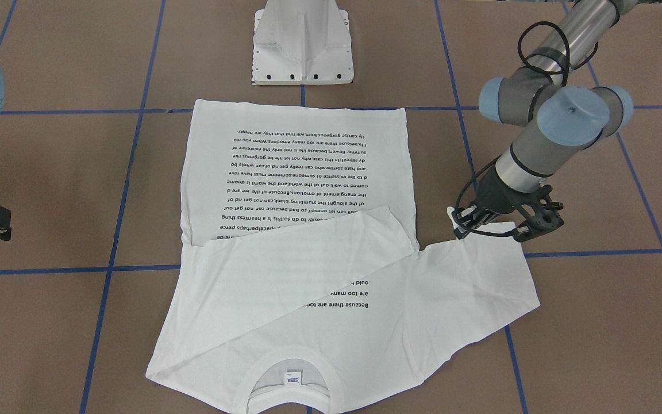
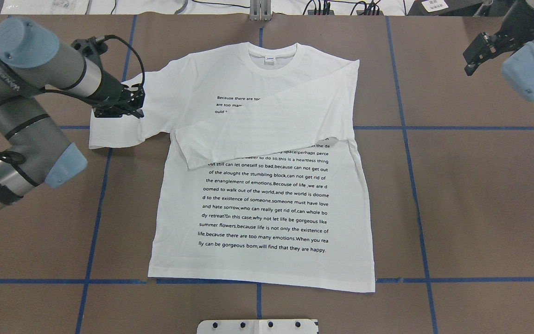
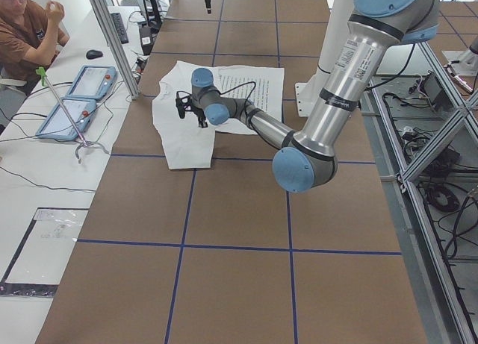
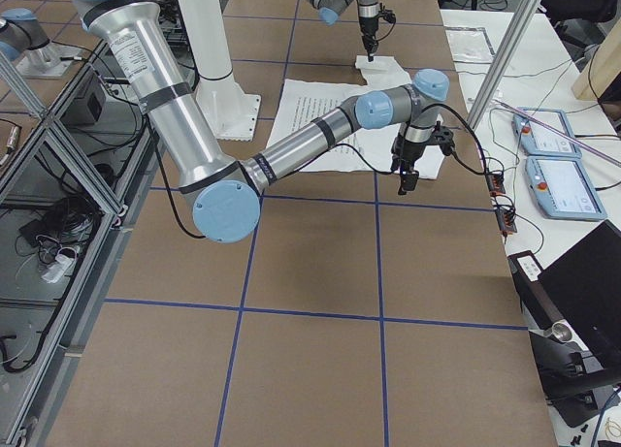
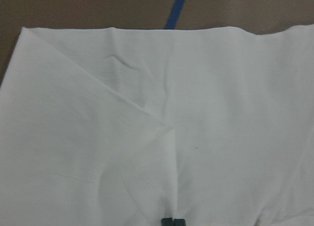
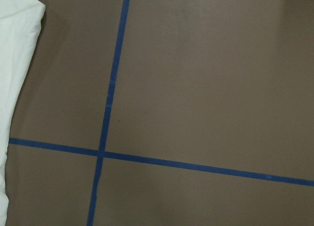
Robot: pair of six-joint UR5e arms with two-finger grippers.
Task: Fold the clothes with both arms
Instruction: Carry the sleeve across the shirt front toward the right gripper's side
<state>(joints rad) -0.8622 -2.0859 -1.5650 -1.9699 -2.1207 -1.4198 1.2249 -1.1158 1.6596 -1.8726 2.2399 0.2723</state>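
The white shirt (image 2: 262, 199) lies flat on the table with its black text up and its collar (image 2: 271, 58) at the far side. One sleeve (image 2: 276, 125) is folded across the chest. The other sleeve (image 2: 109, 134) reaches out to the side. My left gripper (image 2: 121, 112) holds that sleeve up off the table near its cuff. The left wrist view shows its fingertips (image 5: 172, 221) shut on a fold of the white cloth. My right gripper (image 2: 473, 58) is off the shirt, over bare table at the far right. No fingertips show in its wrist view, only the shirt's edge (image 6: 14, 49).
The white metal pedestal (image 1: 302, 46) stands at the near edge below the shirt's hem. Blue tape lines (image 2: 410, 127) cross the brown table. A side table with teach pendants (image 3: 75, 98) and a seated person (image 3: 26, 30) lies beyond the far edge.
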